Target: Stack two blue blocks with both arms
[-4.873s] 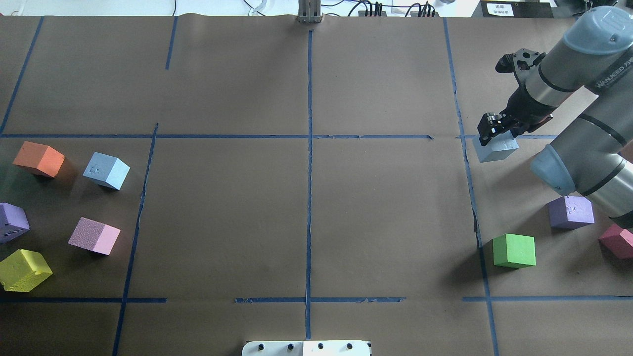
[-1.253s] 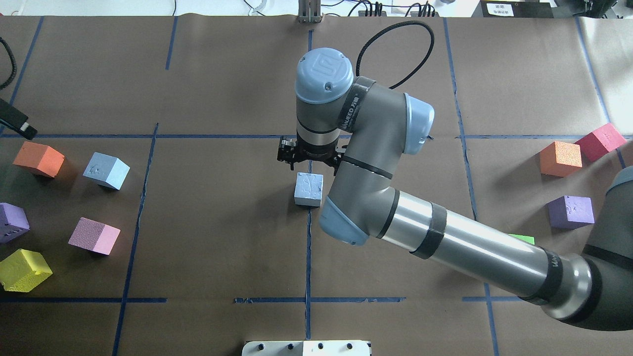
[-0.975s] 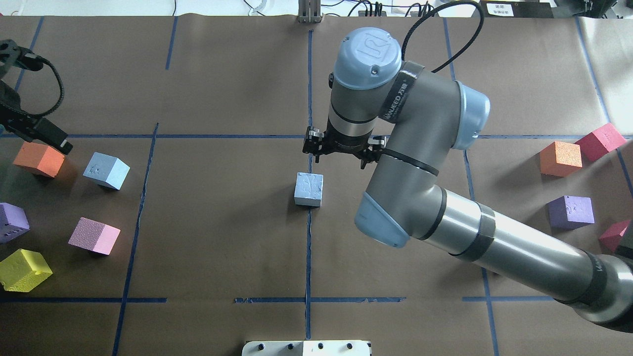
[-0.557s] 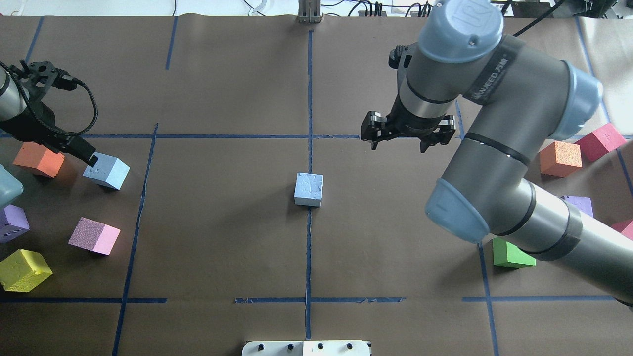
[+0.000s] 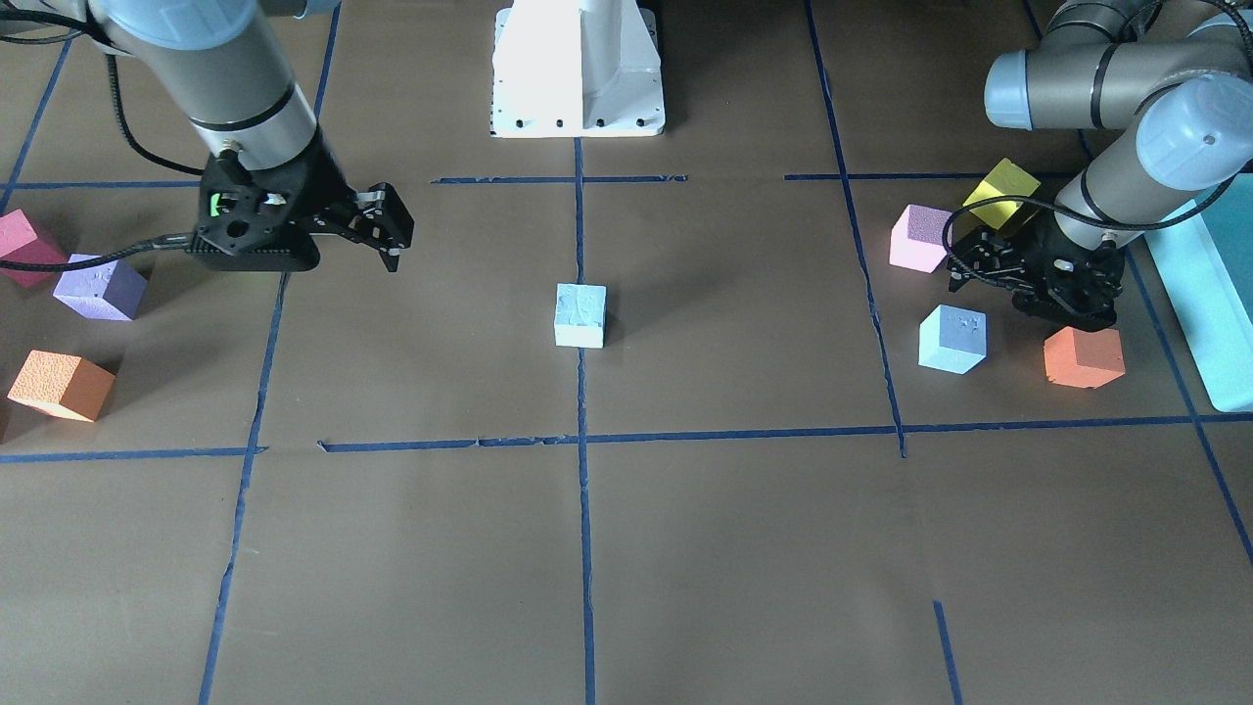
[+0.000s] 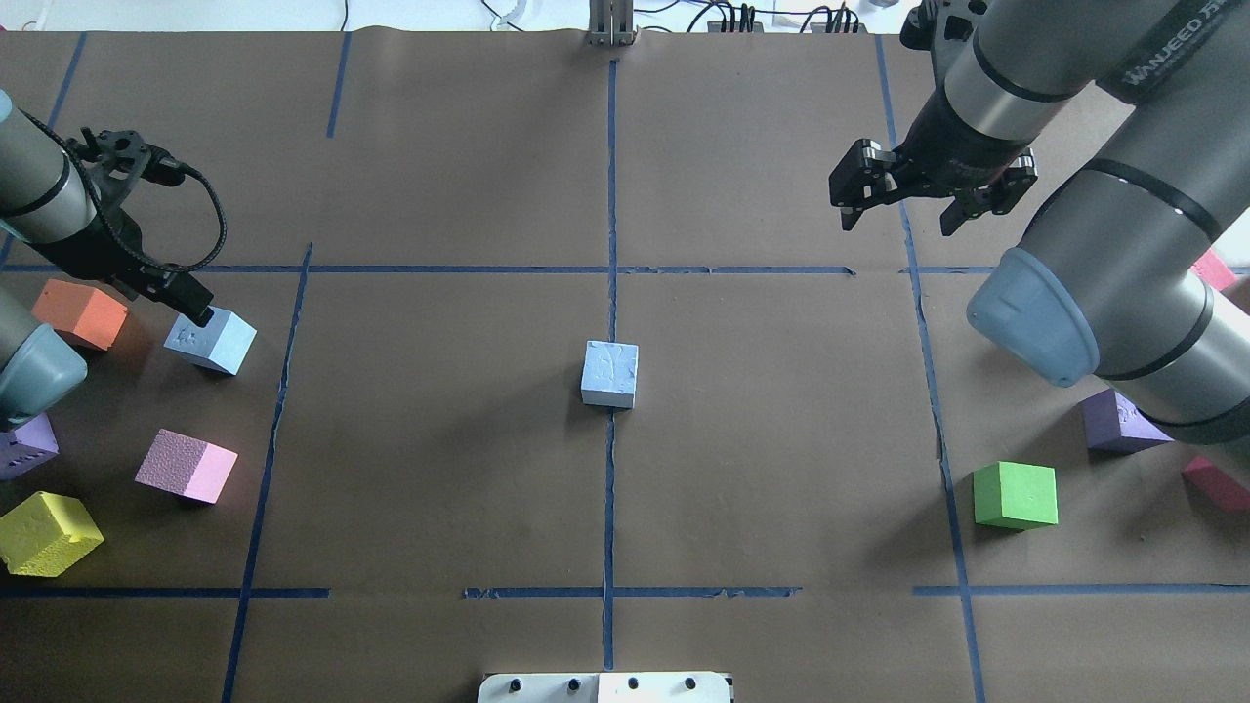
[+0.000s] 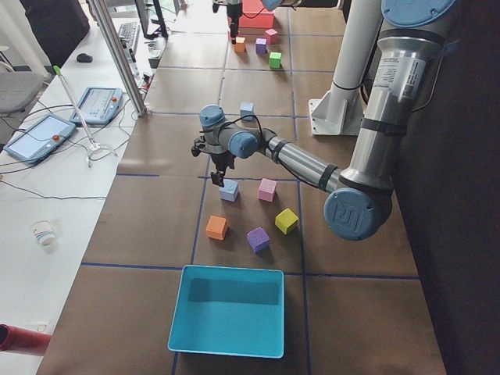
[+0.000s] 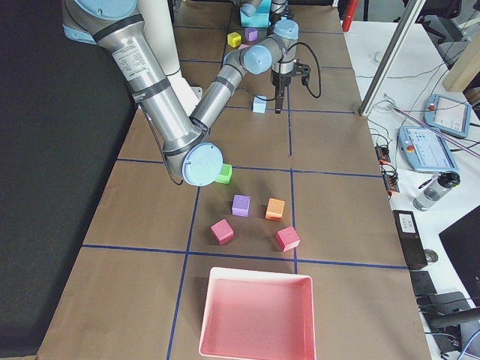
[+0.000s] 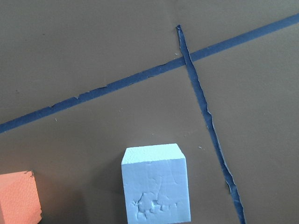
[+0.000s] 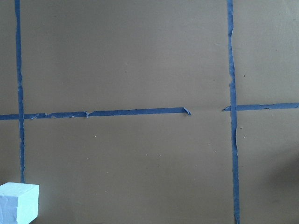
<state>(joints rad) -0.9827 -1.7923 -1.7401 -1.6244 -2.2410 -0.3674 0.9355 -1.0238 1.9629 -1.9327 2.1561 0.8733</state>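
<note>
One pale blue block (image 6: 610, 373) rests alone at the table's centre on the blue tape line, and also shows in the front view (image 5: 580, 315). The second blue block (image 6: 210, 337) sits at the left among other cubes; the left wrist view shows it close below (image 9: 156, 184). My left gripper (image 6: 192, 303) hovers at that block's far-left corner and looks open and empty. My right gripper (image 6: 898, 210) is open and empty, raised over the far right of the table, well away from the centre block.
Around the left blue block are an orange cube (image 6: 78, 312), a purple cube (image 6: 24, 444), a pink cube (image 6: 186, 466) and a yellow cube (image 6: 47, 532). A green cube (image 6: 1016, 496) and a purple cube (image 6: 1113, 422) lie under my right arm. A turquoise bin (image 5: 1209, 294) stands beyond the left cubes.
My right gripper set the blue block down at the centre, opened and withdrew to the far right. My left arm came in from the left, down to the second blue block.
</note>
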